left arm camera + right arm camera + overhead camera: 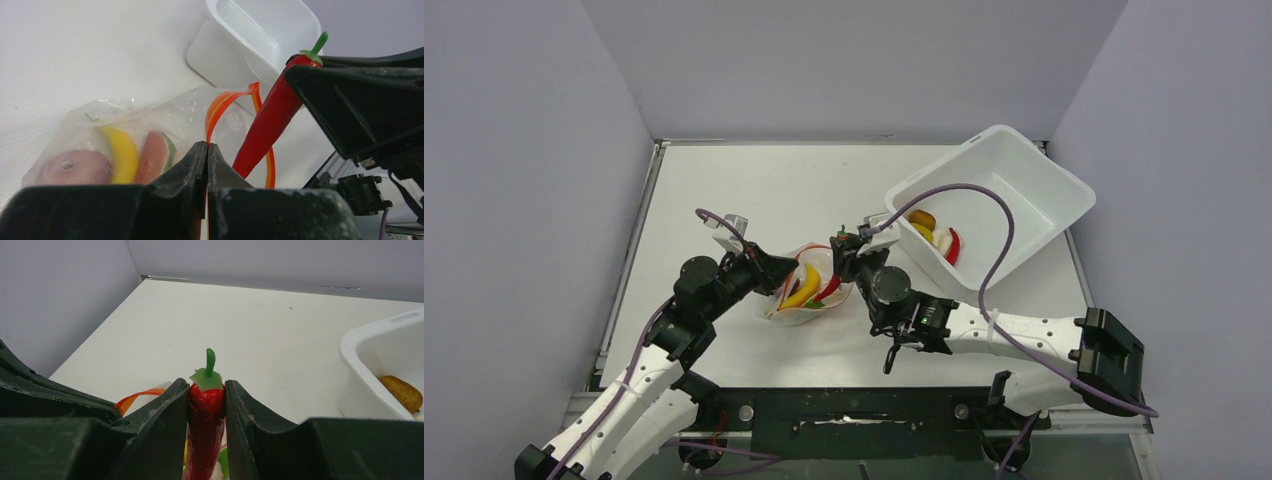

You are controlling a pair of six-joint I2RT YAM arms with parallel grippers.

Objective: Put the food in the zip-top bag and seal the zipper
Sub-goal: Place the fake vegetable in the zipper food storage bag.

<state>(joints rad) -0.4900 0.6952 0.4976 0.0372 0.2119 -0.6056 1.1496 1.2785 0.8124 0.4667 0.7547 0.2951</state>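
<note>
The clear zip-top bag [802, 300] lies at the table's middle with its mouth held open. My left gripper [776, 276] is shut on the orange-red zipper [220, 107] strip at the mouth; the fingertips [200, 150] pinch it. Inside the bag are a yellow banana [122, 152], a watermelon slice [155, 157] and a pinkish-purple round piece [72, 167]. My right gripper [206, 385] is shut on a red chili [205, 410] near its green stem. The chili [270, 120] hangs tip-down into the bag's mouth. More food [934, 236] lies in the white bin.
The white rectangular bin [1024, 190] stands tilted at the back right, close behind the right gripper, and shows in the left wrist view [260, 35]. A brown piece [404, 392] lies in it. Grey walls enclose the table on three sides.
</note>
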